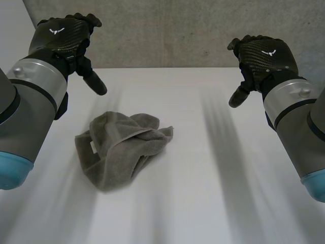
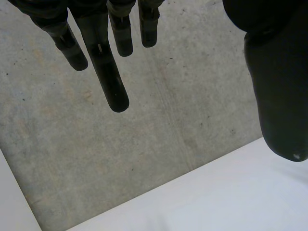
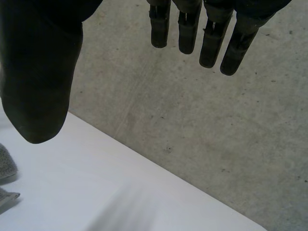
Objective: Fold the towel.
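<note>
A grey towel [image 1: 122, 148] lies crumpled in a loose heap on the white table [image 1: 213, 193], left of the middle, with a small white label on its left side. My left hand [image 1: 68, 36] hovers high above the table's far left, behind the towel, fingers [image 2: 107, 72] straight and thumb apart, holding nothing. Over the far right my right hand [image 1: 261, 56] is raised too, its fingers [image 3: 211, 43] relaxed and empty. An edge of the towel [image 3: 6, 168] shows in the right wrist view, beside the thumb.
A grey concrete wall [image 1: 167, 30] stands right behind the table's far edge [image 2: 192, 175]. The white tabletop stretches to the right of the towel and towards the front.
</note>
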`<action>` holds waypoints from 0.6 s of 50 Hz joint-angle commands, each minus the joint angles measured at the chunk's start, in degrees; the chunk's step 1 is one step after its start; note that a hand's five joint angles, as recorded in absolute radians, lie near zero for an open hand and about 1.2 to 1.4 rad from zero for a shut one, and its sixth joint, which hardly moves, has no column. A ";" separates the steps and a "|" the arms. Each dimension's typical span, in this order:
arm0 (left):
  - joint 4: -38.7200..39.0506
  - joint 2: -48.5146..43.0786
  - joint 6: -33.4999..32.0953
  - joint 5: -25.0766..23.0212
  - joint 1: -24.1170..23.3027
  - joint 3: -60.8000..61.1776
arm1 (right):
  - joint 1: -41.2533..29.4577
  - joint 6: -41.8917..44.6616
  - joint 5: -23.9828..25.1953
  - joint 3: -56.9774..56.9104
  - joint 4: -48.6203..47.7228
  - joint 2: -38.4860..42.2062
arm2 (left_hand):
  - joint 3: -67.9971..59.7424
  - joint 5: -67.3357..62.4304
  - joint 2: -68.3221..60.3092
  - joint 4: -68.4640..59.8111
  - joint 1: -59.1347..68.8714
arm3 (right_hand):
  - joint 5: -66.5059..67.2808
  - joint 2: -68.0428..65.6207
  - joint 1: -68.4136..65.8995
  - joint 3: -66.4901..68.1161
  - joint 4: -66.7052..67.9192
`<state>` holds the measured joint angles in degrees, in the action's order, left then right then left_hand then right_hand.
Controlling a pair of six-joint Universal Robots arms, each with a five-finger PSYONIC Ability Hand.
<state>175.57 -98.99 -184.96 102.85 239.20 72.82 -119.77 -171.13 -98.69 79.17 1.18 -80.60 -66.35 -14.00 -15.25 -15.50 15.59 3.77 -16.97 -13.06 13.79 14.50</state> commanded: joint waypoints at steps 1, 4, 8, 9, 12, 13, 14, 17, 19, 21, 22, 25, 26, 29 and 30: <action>-0.23 0.03 -2.86 -0.28 0.04 1.10 | 0.06 2.55 3.51 -1.56 1.37 1.76 | 54.63 12.27 3.52 3.77 -3.86 | -3.77 6.97 3.06 -3.79 -4.50; -0.58 -0.24 -5.04 -0.36 0.04 3.54 | 1.03 8.27 10.54 -2.70 4.36 3.87 | 55.13 12.77 4.03 4.27 -4.37 | -3.77 6.97 3.06 -3.79 -4.50; 0.48 -1.56 -8.39 -0.72 0.04 7.78 | 3.14 13.54 18.96 -4.45 7.00 9.03 | 55.13 12.78 4.03 4.27 -4.37 | -3.77 6.97 3.06 -3.79 -4.50; 1.35 -2.43 -9.61 -1.24 0.12 9.35 | 2.79 13.37 19.76 -5.59 6.91 11.84 | 55.13 12.78 4.03 4.27 -4.37 | -3.77 6.97 3.06 -3.79 -4.50; 3.98 -4.97 -10.24 -2.90 0.13 11.90 | 2.52 13.10 19.68 -7.27 6.91 15.12 | 55.13 12.78 4.03 4.27 -4.37 | -3.77 6.97 3.06 -3.79 -4.50; 3.99 -4.98 -10.24 -2.91 0.13 11.91 | 2.35 12.75 19.51 -9.28 7.00 18.43 | 55.13 12.78 4.03 4.27 -4.37 | -3.77 6.97 3.06 -3.79 -4.50; 5.65 -6.64 -10.41 -3.96 0.13 12.95 | 2.35 11.88 19.59 -11.12 7.00 21.68 | 54.80 12.44 3.70 3.94 -4.04 | -3.77 6.97 3.06 -3.79 -4.50; 9.16 -10.76 -10.59 -6.24 0.30 14.02 | 1.21 9.25 19.50 -14.73 6.91 28.45 | 54.29 11.94 3.19 3.43 -3.53 | -3.77 6.97 3.06 -3.79 -4.50; 10.85 -12.81 -10.59 -7.22 0.39 14.28 | -0.10 7.93 19.50 -16.75 6.91 31.44 | 53.95 11.60 2.85 3.09 -3.19 | -3.77 6.97 3.06 -3.79 -4.50; 12.08 -14.74 -10.68 -8.01 0.39 14.28 | -1.70 6.68 19.50 -18.88 6.91 34.37 | 53.62 11.26 2.52 2.76 -2.85 | -3.77 6.97 3.06 -3.79 -4.50; 13.04 -16.57 -10.77 -8.62 0.30 14.28 | -2.91 5.81 19.50 -20.88 7.00 36.89 | 53.28 10.93 2.18 2.42 -2.52 | -3.77 6.97 3.06 -3.79 -4.50; 14.18 -19.47 -10.94 -9.59 0.39 13.67 | -4.68 4.32 19.50 -24.40 7.00 41.12 | 51.44 9.09 0.34 0.58 -0.68 | -1.69 4.88 0.97 -1.70 -2.42; 14.36 -20.79 -10.94 -9.77 0.39 13.32 | -4.68 4.31 19.50 -24.41 7.00 41.13 | 50.26 7.91 -0.84 -0.59 0.50 | -1.67 4.86 0.95 -1.69 -2.40; 14.63 -21.77 -10.94 -9.77 0.39 12.96 | -5.56 3.17 19.42 -27.05 7.00 43.95 | 49.58 7.22 -1.52 -1.28 1.18 | -0.49 3.69 -0.22 -0.51 -1.22; 15.15 -22.56 -10.94 -9.77 0.39 12.44 | -6.52 2.47 19.50 -28.18 7.00 44.82 | 47.90 5.54 -3.20 -2.96 2.86 | 0.01 3.19 -0.72 -0.01 -0.72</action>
<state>189.55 -118.05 -195.90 93.50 239.57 86.70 -123.70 -166.41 -79.16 55.60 8.17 -40.34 -66.35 -17.97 -17.74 -16.63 17.13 3.76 -16.97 -13.15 13.79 14.51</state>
